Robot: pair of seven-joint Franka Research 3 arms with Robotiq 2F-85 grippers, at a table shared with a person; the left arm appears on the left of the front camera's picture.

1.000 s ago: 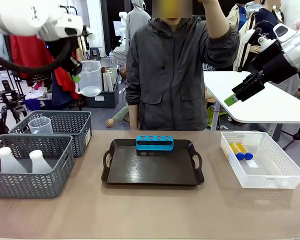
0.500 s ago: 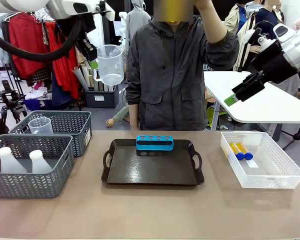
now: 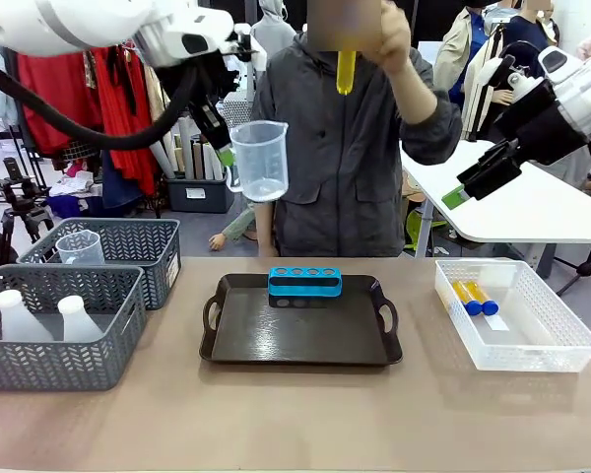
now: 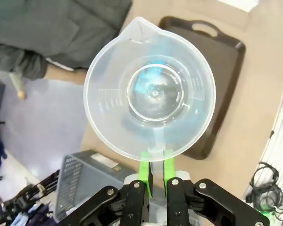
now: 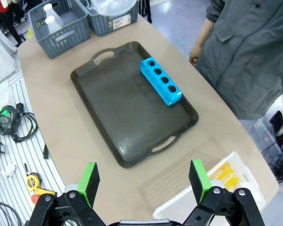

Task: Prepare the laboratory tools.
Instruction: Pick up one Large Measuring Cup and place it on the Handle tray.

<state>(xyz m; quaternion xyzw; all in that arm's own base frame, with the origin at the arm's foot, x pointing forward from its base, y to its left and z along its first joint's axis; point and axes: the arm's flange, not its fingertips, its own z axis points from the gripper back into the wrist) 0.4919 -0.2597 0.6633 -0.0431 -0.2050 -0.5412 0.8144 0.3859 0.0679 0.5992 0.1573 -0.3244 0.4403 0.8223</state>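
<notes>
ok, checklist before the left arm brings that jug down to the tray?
1. Left jaws shut on the jug handle: ok.
2. Jug upright, empty: ok.
3. Tray has bare floor in front of the tube rack: ok.
4. Right jaws open, high, off to the side: ok.
5. Person's hand holds a yellow tube high, clear of the tray: ok.
6. Person's next move: cannot tell.

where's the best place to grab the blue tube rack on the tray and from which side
Probably pinch the blue tube rack across its two long walls, near the middle, coming straight down from above. It is a narrow bar lying flat on the black tray by its far rim, holes up, so its short width suits a two-finger grip.
</notes>
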